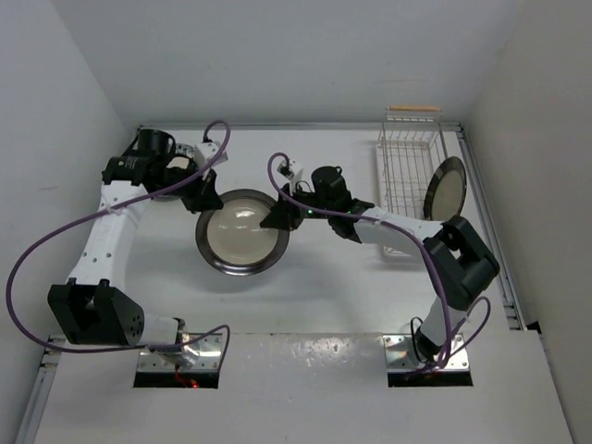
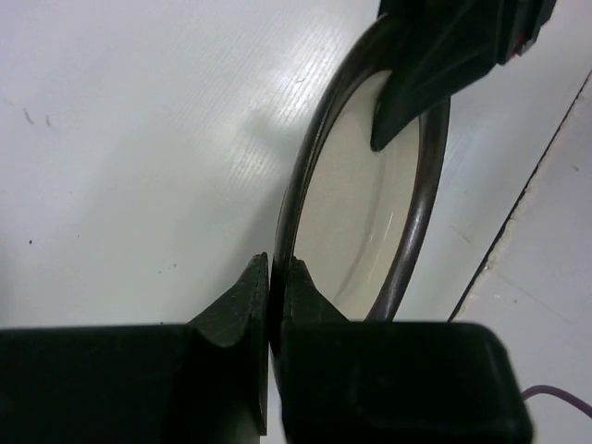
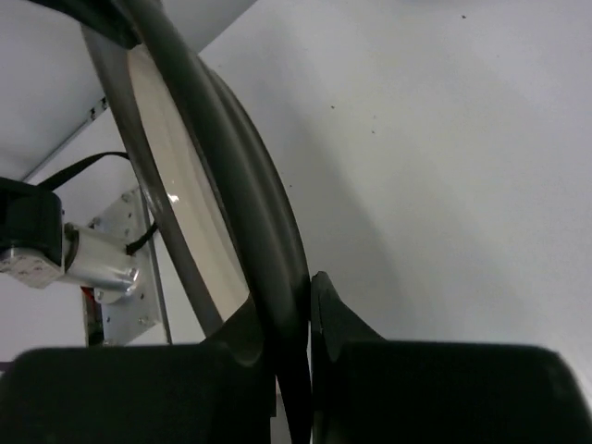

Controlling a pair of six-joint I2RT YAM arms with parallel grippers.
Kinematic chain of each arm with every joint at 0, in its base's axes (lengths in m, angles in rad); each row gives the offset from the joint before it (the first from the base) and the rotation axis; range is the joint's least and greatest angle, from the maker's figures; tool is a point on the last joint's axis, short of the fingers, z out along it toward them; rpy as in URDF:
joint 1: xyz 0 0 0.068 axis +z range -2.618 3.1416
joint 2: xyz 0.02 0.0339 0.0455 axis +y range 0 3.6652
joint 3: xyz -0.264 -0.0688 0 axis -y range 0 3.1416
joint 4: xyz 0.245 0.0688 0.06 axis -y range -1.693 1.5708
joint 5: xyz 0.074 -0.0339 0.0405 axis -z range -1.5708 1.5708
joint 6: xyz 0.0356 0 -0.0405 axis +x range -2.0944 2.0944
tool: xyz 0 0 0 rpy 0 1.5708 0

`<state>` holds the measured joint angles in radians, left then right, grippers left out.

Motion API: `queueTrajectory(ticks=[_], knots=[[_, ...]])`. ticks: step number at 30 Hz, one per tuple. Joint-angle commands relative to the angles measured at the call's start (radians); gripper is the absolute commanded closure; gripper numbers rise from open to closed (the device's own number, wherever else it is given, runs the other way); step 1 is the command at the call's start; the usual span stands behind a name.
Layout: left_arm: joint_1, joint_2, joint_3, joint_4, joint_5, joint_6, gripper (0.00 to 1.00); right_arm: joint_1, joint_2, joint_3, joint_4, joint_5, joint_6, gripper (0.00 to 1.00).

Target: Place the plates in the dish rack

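a cream plate (image 1: pixel 242 233) with a dark, glossy rim lies well left of the dish rack (image 1: pixel 405 157). the left gripper (image 1: pixel 205 201) and right gripper (image 1: pixel 277 218) are clamped on opposite edges of its rim.

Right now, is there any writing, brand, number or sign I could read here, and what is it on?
None can be read. The centre plate, the dish rack and the table show no lettering; a small white box on the right arm is too small to show any label.
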<state>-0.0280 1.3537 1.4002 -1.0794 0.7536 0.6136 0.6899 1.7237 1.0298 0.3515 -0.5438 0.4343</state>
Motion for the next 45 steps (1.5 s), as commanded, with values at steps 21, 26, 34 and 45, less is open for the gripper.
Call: queueTrajectory(ticks=[21, 26, 34, 45], knots=[[0.243, -0.028, -0.041, 0.271, -0.456, -0.405, 0.18, -0.305, -0.585, 0.161, -0.281, 0.890, -0.380, 1.00], [0.264, -0.028, -0.079, 0.280, -0.456, -0.405, 0.18, -0.386, -0.612, 0.148, -0.324, 1.117, -0.586, 1.00], [0.264, -0.019, -0.089, 0.289, -0.438, -0.414, 0.18, -0.461, -0.647, -0.023, -0.327, 1.239, -0.565, 1.00], [0.264, -0.010, -0.107, 0.289, -0.438, -0.414, 0.18, -0.598, -0.615, -0.108, -0.394, 1.115, -0.335, 1.00]])
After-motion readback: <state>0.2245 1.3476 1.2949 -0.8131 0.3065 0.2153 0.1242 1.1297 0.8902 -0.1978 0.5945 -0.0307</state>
